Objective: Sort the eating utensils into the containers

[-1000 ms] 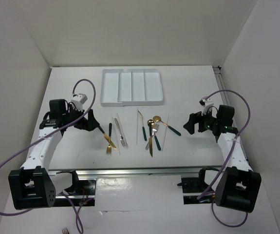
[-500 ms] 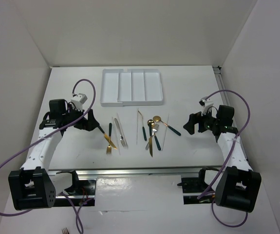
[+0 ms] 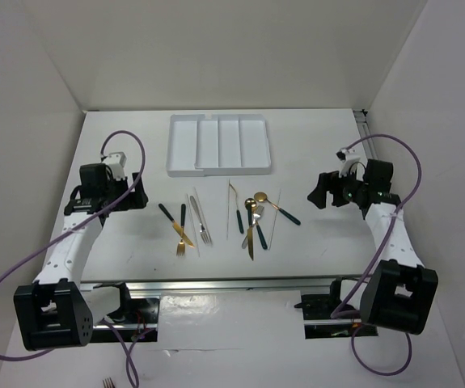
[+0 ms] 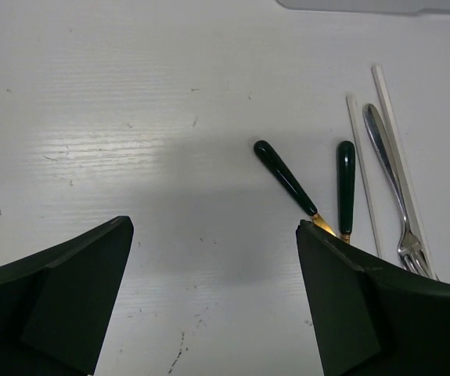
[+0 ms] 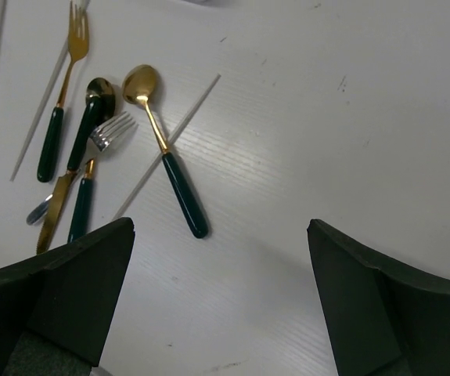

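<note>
The left tool (image 3: 137, 196) is spread wide and holds nothing. It hangs over the worktop (image 3: 313, 137), to the left of the eating utensils (image 3: 250, 238). The right tool (image 3: 319, 192) is spread wide too and holds nothing, to the right of them. The utensils lie in a loose bunch between the two tools, near the white tray (image 3: 171, 149) but not touching it. A gold spoon (image 5: 179, 188) with a dark green handle lies across a thin pale stick (image 5: 197, 98).

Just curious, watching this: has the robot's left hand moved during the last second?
Yes. The left hand drew back leftward, away from the nearest teal-handled utensil, which stayed put.
</note>
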Action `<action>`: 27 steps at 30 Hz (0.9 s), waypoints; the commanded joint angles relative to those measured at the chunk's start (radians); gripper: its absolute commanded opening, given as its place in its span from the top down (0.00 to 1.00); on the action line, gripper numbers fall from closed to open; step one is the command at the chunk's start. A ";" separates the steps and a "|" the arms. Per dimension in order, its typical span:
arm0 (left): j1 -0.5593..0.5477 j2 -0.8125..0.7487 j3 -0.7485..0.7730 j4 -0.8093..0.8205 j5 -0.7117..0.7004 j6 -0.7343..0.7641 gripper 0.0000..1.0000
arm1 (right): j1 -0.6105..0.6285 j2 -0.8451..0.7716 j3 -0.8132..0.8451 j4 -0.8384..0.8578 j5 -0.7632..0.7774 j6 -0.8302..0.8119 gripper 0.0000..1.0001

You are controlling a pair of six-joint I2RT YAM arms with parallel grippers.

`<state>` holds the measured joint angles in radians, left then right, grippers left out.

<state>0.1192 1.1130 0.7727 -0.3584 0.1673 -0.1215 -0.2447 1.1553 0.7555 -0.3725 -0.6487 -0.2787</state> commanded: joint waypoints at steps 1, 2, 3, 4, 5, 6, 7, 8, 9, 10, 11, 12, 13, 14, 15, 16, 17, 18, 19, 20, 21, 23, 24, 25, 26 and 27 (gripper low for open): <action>0.002 -0.039 0.054 0.010 0.001 -0.030 0.00 | 0.022 0.035 0.096 -0.130 -0.095 -0.054 0.01; 0.002 -0.030 0.054 -0.008 0.020 -0.018 0.00 | 0.034 0.084 0.119 -0.184 -0.129 -0.161 0.01; 0.002 -0.030 0.078 -0.022 0.061 0.000 0.00 | 0.050 0.113 0.170 -0.316 -0.197 -0.231 0.10; 0.002 -0.016 0.079 -0.034 0.084 0.022 0.00 | 0.064 0.145 0.198 -0.391 -0.231 -0.314 0.14; 0.002 -0.007 0.088 -0.045 0.116 0.048 0.00 | 0.088 0.202 0.235 -0.451 -0.252 -0.433 0.16; 0.002 -0.007 0.088 -0.045 0.127 0.048 0.00 | 0.102 0.220 0.245 -0.485 -0.235 -0.453 0.16; 0.002 -0.007 0.088 -0.045 0.139 0.060 0.00 | 0.113 0.233 0.245 -0.512 -0.220 -0.473 0.16; 0.002 -0.007 0.088 -0.045 0.153 0.060 0.00 | 0.139 0.233 0.245 -0.513 -0.194 -0.490 0.19; 0.002 -0.007 0.088 -0.045 0.153 0.069 0.00 | 0.157 0.233 0.223 -0.479 -0.121 -0.500 0.23; 0.002 -0.018 0.088 -0.045 0.153 0.069 0.00 | 0.180 0.219 0.213 -0.459 -0.076 -0.501 0.26; 0.002 -0.018 0.079 -0.045 0.165 0.069 0.00 | 0.232 0.219 0.202 -0.444 -0.033 -0.501 0.28; 0.002 -0.018 0.079 -0.045 0.166 0.069 0.00 | 0.261 0.209 0.193 -0.428 0.012 -0.513 0.30; 0.002 -0.018 0.088 -0.054 0.181 0.069 0.00 | 0.292 0.208 0.173 -0.399 0.099 -0.513 0.32; 0.002 -0.006 0.088 -0.054 0.193 0.069 0.00 | 0.339 0.208 0.173 -0.387 0.131 -0.513 0.34; 0.002 -0.005 0.097 -0.054 0.193 0.069 0.00 | 0.358 0.208 0.157 -0.372 0.159 -0.513 0.37; 0.002 0.004 0.097 -0.063 0.193 0.069 0.00 | 0.369 0.219 0.148 -0.355 0.202 -0.513 0.40; 0.002 0.004 0.108 -0.063 0.193 0.069 0.00 | 0.380 0.219 0.148 -0.324 0.217 -0.513 0.41; 0.002 0.016 0.108 -0.074 0.193 0.081 0.00 | 0.392 0.228 0.148 -0.304 0.231 -0.484 0.43; 0.002 0.016 0.108 -0.074 0.193 0.091 0.00 | 0.392 0.228 0.139 -0.283 0.263 -0.469 0.45; 0.002 0.016 0.117 -0.074 0.193 0.091 0.00 | 0.401 0.228 0.139 -0.246 0.276 -0.458 0.45; 0.002 0.025 0.117 -0.083 0.193 0.091 0.00 | 0.410 0.237 0.130 -0.232 0.287 -0.449 0.47; 0.002 0.025 0.117 -0.083 0.193 0.100 0.00 | 0.410 0.260 0.130 -0.206 0.300 -0.426 0.48; 0.002 0.025 0.126 -0.083 0.193 0.100 0.00 | 0.419 0.276 0.130 -0.197 0.311 -0.425 0.48; 0.002 0.034 0.126 -0.093 0.193 0.100 0.00 | 0.420 0.276 0.130 -0.197 0.311 -0.415 0.50; 0.002 0.034 0.126 -0.093 0.193 0.100 0.00 | 0.420 0.290 0.130 -0.181 0.311 -0.403 0.50; 0.002 0.034 0.126 -0.093 0.193 0.100 0.00 | 0.420 0.299 0.130 -0.169 0.311 -0.402 0.50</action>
<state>0.1192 1.1435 0.8597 -0.4454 0.3382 -0.0498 0.1619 1.4315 0.8906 -0.6289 -0.3740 -0.7109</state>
